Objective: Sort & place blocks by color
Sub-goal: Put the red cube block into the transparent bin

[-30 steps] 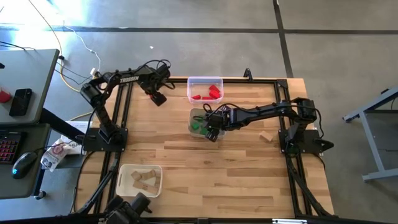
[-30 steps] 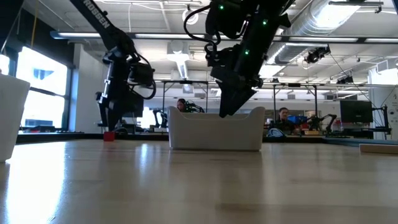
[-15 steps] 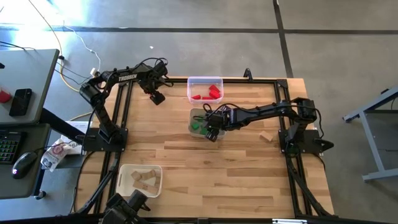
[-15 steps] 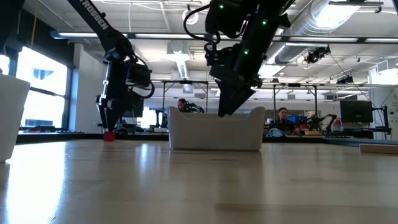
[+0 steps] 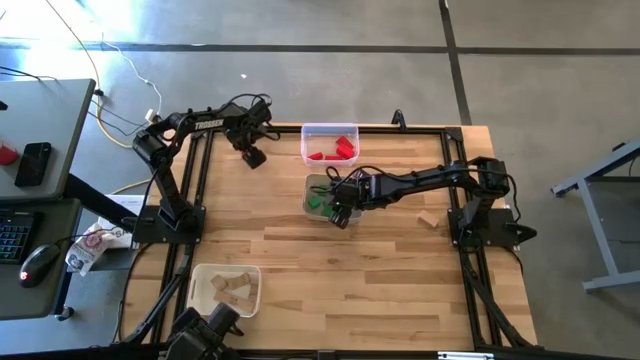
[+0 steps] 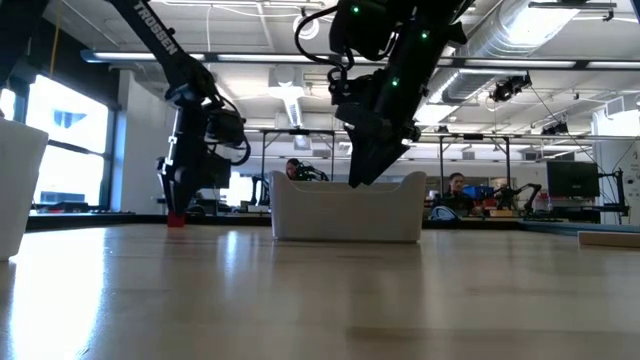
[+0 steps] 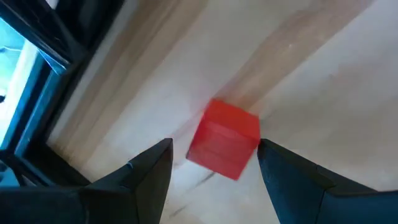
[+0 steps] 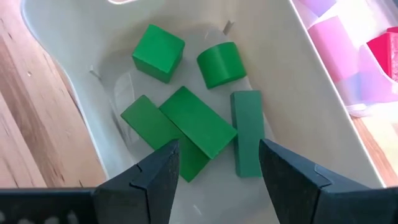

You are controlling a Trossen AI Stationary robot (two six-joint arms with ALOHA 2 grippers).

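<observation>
A red cube [image 7: 224, 138] rests flat on the table near its far left corner. My left gripper [image 5: 252, 157] points down over it, open, with one finger on either side of the cube and a small gap showing on each side. In the low view the left gripper [image 6: 176, 203] reaches down to the red cube [image 6: 176, 219]. My right gripper [image 5: 340, 213] hangs open over the clear tray [image 8: 74, 74], which holds several green blocks [image 8: 199, 127]. Nothing is between its fingers.
A clear tray [image 5: 305, 135] with red blocks [image 5: 330, 150] stands at the far edge, just beyond the green blocks' tray [image 5: 310, 185]. A white tray [image 5: 195, 290] with plain wood blocks sits near left. One loose wood block [image 5: 430, 220] lies on the table near the right arm's base.
</observation>
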